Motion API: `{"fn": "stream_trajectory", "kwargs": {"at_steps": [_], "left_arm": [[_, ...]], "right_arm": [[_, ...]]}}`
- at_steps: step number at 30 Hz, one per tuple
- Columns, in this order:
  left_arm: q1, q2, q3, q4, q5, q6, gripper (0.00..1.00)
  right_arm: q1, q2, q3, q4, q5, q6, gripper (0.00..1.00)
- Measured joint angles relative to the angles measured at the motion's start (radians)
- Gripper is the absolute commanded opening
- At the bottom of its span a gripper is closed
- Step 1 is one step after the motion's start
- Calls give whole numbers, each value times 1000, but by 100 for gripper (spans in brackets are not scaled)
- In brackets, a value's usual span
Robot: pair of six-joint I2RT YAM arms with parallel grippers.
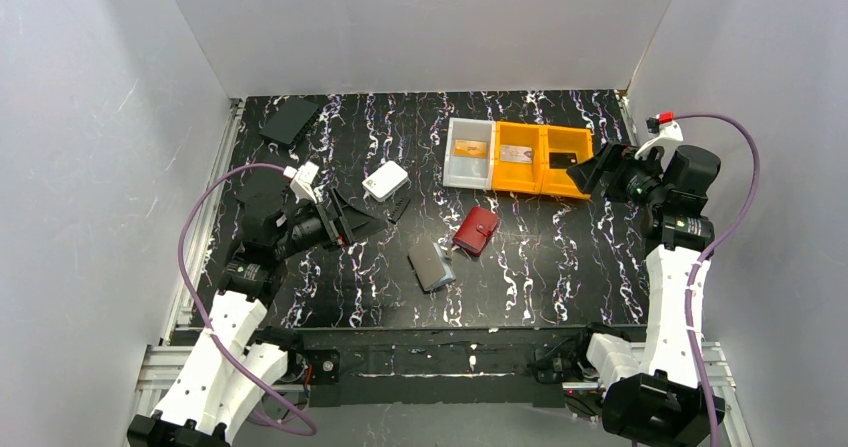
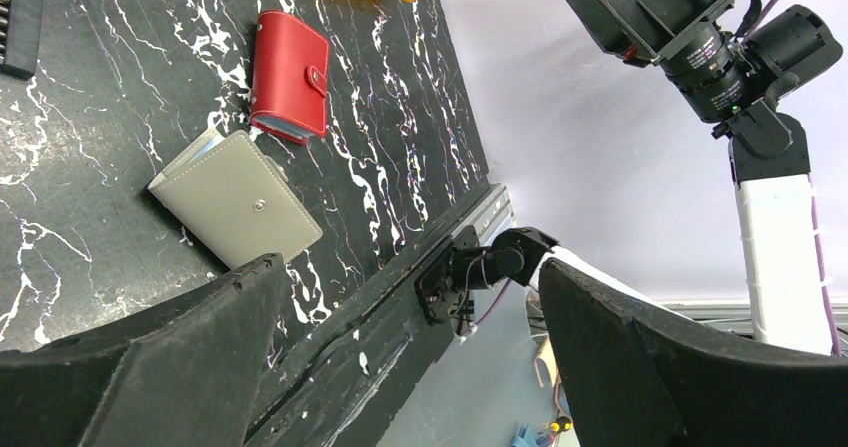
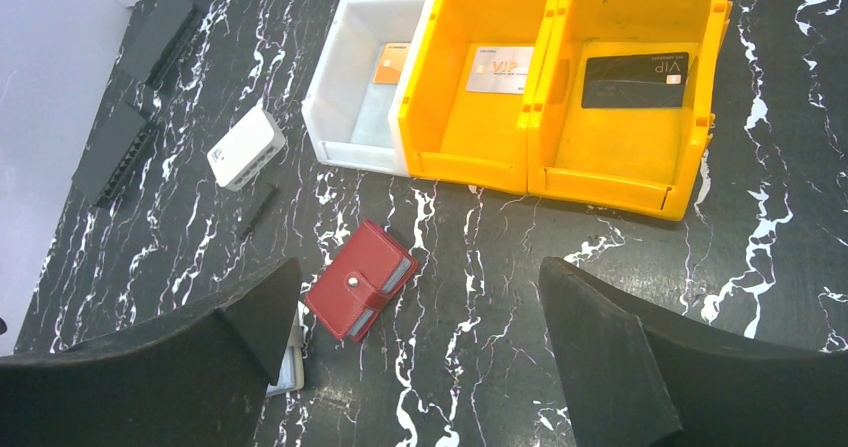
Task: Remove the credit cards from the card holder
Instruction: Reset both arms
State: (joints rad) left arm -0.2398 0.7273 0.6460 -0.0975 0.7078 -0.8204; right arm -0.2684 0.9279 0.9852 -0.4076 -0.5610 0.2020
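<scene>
Left gripper [image 2: 408, 272] and right gripper [image 3: 418, 267] gape empty; three credit cards [image 3: 499, 68] sit in three bins [image 3: 470, 157]; one card holder [image 2: 236, 199], one red wallet [image 2: 289, 75].

Three credit cards are showing: one orange-brown card [image 3: 391, 64], one silvery-grey card [image 3: 499, 68] and one black card [image 3: 634, 78]. Three bins are sitting in a row on the table [image 1: 560, 267]: one white bin [image 3: 345, 152] and two yellow bins, the middle bin [image 3: 470, 167] and the end bin [image 3: 600, 192], each holding a single card. Two folding wallets are lying on the table, one grey card holder [image 2: 235, 199] and one red wallet [image 2: 288, 72]. One small white box [image 3: 246, 147] is resting there too. Two black flat panels are lying at the far left, a far panel [image 3: 158, 29] and a nearer panel [image 3: 112, 154], with one thin black strip [image 3: 258, 210].
</scene>
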Motion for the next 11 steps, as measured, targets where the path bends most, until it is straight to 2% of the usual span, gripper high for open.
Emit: {"fn": "stream_trajectory", "kwargs": {"at_steps": [11], "left_arm": [[-2, 0, 0, 0, 0, 0, 98]], "right_arm": [[-1, 0, 0, -2, -2, -10, 98]]}}
